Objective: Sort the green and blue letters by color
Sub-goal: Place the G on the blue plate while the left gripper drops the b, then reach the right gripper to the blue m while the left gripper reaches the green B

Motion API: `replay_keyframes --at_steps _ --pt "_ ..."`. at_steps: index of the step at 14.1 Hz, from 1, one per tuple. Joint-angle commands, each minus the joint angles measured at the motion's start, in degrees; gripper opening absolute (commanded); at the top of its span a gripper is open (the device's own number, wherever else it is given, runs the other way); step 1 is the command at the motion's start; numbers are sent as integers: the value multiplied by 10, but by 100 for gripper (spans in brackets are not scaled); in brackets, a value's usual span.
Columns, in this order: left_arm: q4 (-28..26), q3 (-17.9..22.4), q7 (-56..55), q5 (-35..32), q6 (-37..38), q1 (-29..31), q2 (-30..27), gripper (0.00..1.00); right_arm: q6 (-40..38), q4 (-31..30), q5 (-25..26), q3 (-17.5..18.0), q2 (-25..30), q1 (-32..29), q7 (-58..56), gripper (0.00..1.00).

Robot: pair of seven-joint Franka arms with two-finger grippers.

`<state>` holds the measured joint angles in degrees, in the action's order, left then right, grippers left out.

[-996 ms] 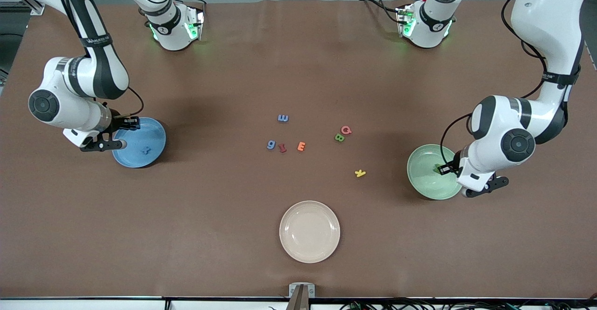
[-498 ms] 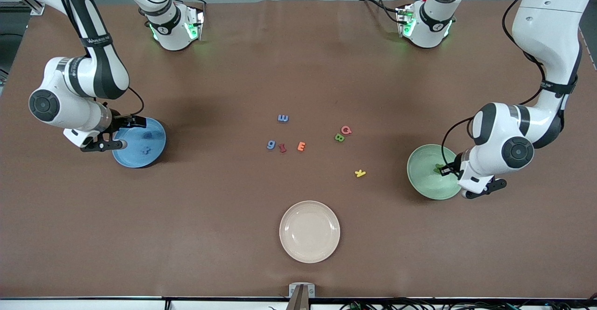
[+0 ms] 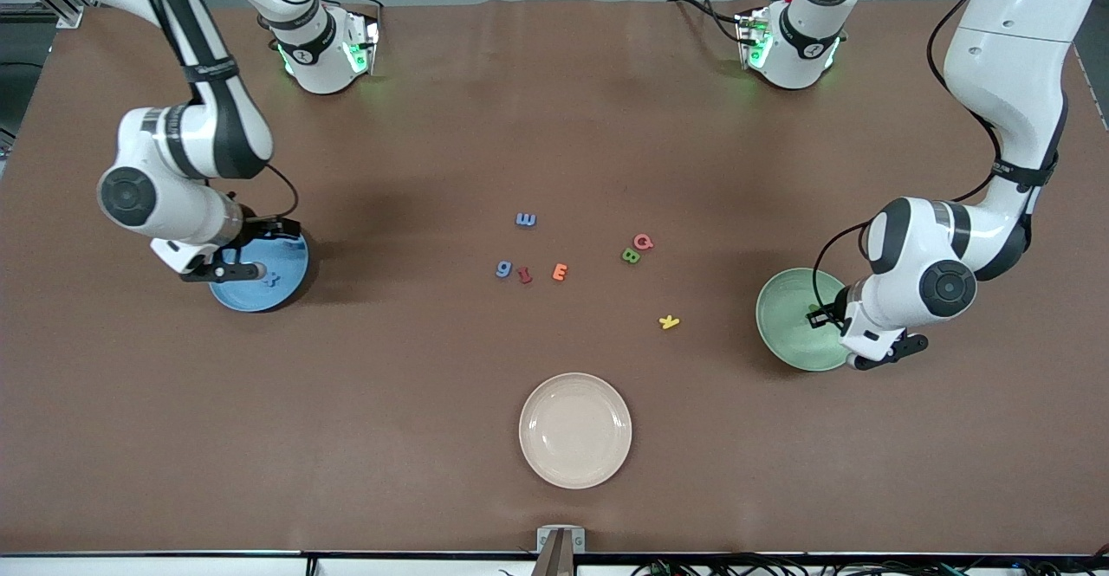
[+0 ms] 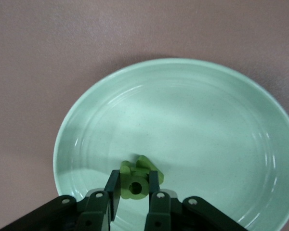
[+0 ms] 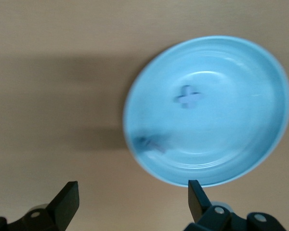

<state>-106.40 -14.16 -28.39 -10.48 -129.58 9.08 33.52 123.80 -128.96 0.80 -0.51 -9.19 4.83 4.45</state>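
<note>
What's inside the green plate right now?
The green plate holds green letters: one sits pinched in the left tool, low over the plate, with another touching it. Whether more lie under the tool cannot be seen. The rest of the plate shows bare.

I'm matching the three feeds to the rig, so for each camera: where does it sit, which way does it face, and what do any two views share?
Front view: high across the table, facing both arms' bases, showing part of both arms over the plates.
Left wrist view: on the left arm's wrist, looking down at the green plate; the left claw grips a green letter.
Right wrist view: on the right wrist, looking down at the blue plate; the right claw is open.
Shared: front view also shows the green plate and blue plate.
</note>
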Motion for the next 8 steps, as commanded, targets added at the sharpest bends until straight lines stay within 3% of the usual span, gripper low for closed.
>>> replay_keyframes --at_steps 1,2,4,5,8 --pt "-10 -4 3 -11 -9 3 -6 22 6 -5 -44 -1 14 61 73 100" --pt "-10 -4 3 -11 -9 3 -6 37 14 -3 -58 -2 13 89 107 100" --pt "-10 -4 1 -11 -9 4 -8 93 31 5 -61 -2 11 153 202 100" --pt "-10 -4 0 -11 -7 4 -11 100 38 15 -61 -2 8 184 252 100" --pt "-8 -10 -9 -11 3 2 -34 100 112 35 -61 -2 -41 283 393 100"
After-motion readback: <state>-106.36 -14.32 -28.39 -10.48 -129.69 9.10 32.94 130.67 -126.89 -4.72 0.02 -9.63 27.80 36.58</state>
